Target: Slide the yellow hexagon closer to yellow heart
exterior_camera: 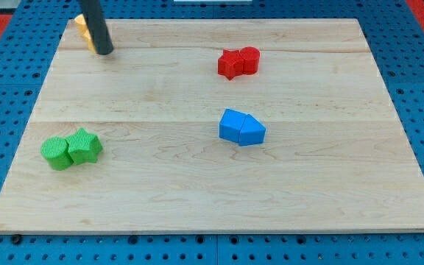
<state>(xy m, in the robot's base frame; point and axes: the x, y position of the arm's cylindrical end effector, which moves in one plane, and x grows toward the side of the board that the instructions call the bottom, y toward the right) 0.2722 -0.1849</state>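
Observation:
My rod comes down at the view's top left and my tip (pixel 104 51) rests on the board there. Two yellow blocks lie just left of the rod, mostly hidden behind it. One yellow sliver (pixel 82 21) shows near the board's top edge and another yellow sliver (pixel 89 39) shows just below it, right against the rod. I cannot tell which is the hexagon and which is the heart, nor whether they touch.
A red pair (pixel 238 62) sits at the upper middle right. A blue block with a blue triangle (pixel 242 129) lies at the centre right. Two green blocks (pixel 71 148) lie at the left. The wooden board (pixel 212 199) rests on a blue pegboard.

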